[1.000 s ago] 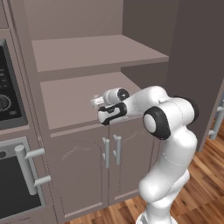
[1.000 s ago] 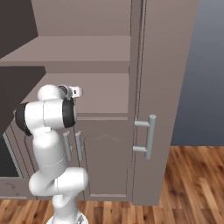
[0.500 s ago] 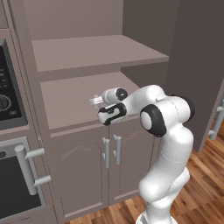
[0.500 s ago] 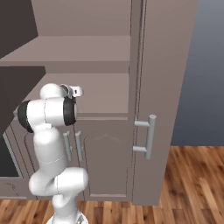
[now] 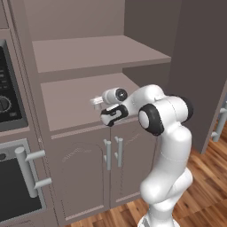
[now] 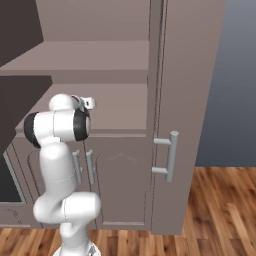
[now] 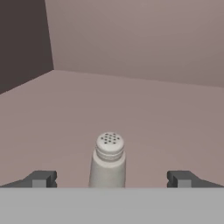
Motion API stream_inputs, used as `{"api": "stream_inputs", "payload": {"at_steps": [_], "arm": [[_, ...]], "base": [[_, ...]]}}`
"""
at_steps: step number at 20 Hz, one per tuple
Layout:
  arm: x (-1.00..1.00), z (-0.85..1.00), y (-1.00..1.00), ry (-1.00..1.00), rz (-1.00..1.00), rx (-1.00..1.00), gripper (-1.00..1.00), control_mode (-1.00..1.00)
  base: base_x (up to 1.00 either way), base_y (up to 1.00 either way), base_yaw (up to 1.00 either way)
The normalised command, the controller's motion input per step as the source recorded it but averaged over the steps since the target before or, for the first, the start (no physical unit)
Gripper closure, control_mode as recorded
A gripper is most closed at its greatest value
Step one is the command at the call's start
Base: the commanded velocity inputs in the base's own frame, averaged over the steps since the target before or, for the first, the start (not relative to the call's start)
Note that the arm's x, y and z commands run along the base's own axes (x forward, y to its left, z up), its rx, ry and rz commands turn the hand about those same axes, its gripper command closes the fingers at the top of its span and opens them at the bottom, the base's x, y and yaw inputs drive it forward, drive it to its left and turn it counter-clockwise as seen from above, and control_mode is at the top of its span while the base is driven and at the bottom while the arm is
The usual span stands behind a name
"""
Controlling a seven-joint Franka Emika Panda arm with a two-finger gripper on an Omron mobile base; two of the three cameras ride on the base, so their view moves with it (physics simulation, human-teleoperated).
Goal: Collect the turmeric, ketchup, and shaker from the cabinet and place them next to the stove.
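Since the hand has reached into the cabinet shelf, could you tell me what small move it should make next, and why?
Probably close the fingers on the shaker. In the hand view it stands upright on the cabinet shelf, roughly centred between the two wide-open tips with clear gaps either side, so the gripper seems aligned. A slight advance first might help, as mostly its upper part shows.

My two base views flank the arm, both facing the cabinet (image 5: 88,115); my hand view sits close on its lower shelf
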Motion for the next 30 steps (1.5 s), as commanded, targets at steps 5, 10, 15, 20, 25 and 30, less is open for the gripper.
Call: {"api": "stream_inputs", "payload": {"at_steps": [5,10,15,20,25,30], "arm": [[0.21,-0.14,0.00,0.00,0.00,0.00,-1.00,-1.00],[0.18,-0.14,0.00,0.00,0.00,0.00,-1.00,-1.00],[0.15,-0.06,0.11,0.00,0.00,0.00,-1.00,-1.00],[0.02,-0.07,0.28,0.00,0.00,0.00,-1.00,-1.00],[0.01,0.00,0.14,0.00,0.00,0.00,-1.00,-1.00],[0.01,-0.08,0.05,0.01,0.00,0.00,-1.00,-1.00]], "base": [[0.00,0.00,0.00],[0.00,0.00,0.00],[0.00,0.00,0.00],[0.00,0.00,0.00],[0.00,0.00,0.00],[0.00,0.00,0.00]]}}
